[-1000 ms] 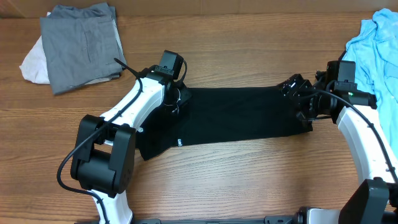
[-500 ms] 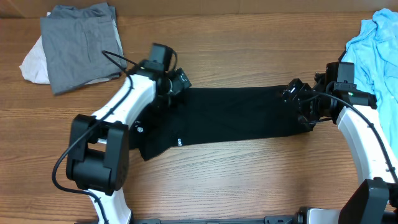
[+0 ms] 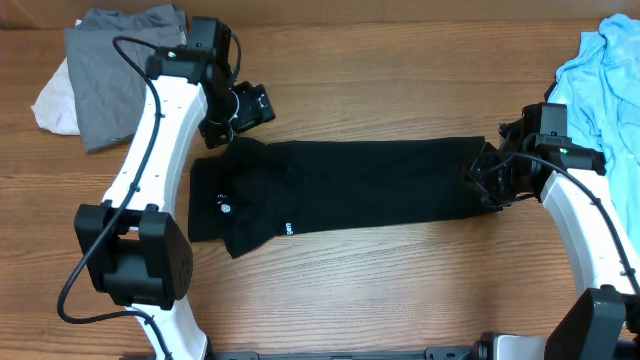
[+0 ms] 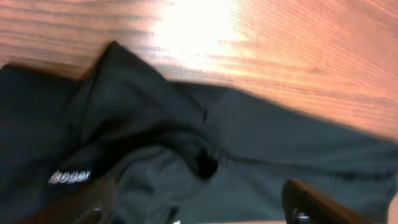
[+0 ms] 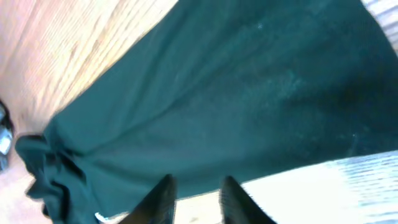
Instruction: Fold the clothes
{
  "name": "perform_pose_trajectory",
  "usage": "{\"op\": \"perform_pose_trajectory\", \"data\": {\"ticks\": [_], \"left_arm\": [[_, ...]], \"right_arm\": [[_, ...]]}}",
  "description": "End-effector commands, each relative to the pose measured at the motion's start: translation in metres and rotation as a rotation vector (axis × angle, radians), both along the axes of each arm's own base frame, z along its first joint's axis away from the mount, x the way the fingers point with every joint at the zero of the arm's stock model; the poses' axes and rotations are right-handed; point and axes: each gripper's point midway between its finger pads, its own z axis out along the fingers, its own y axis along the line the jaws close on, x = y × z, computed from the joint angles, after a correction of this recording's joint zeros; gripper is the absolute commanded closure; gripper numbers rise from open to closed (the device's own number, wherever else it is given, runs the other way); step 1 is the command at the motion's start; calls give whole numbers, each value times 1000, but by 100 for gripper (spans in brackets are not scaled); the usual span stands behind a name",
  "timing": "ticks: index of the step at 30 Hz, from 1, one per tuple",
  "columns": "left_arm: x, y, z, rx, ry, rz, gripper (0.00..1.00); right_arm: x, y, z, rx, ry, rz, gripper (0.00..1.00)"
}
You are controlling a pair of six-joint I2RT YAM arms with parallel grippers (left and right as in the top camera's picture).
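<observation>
bright glare, blurry wrist views

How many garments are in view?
4: black shirt in the centre; grey one at far left; white one under the grey; light blue one at the right edge. Others may be hidden beneath.

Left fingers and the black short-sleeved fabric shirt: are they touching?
Apart. The left wrist view shows the open left fingers hanging clear above the black short-sleeved fabric shirt.
</observation>
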Motion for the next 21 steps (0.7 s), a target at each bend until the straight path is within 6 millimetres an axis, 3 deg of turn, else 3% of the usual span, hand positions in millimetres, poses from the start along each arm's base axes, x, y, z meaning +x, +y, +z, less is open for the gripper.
{"op": "perform_pose_trajectory", "data": {"ticks": [1,2,3,5,10,14,21], "left_arm": [[-35,-15,-6,-9,108,-153,31],[-48,-17,-11,-4,157,-163,43],[-70,-22,-24,9,242,-187,66],[-86,-28,-39,17,297,-212,96],[-113,-40,-82,32,362,-246,96],[-125,-37,-103,43,385,-249,96],[-124,16,-128,202,393,-121,95]], "right_arm": [[3,-3,-6,-31,-15,-1,83],[3,-3,-9,-26,-11,-16,87],[1,-3,-18,-17,8,-37,93],[0,-3,-27,-14,28,-36,96],[0,-1,-50,3,90,-33,96],[-2,-1,-66,7,139,-33,96],[1,-1,-103,13,200,-32,96]]}}
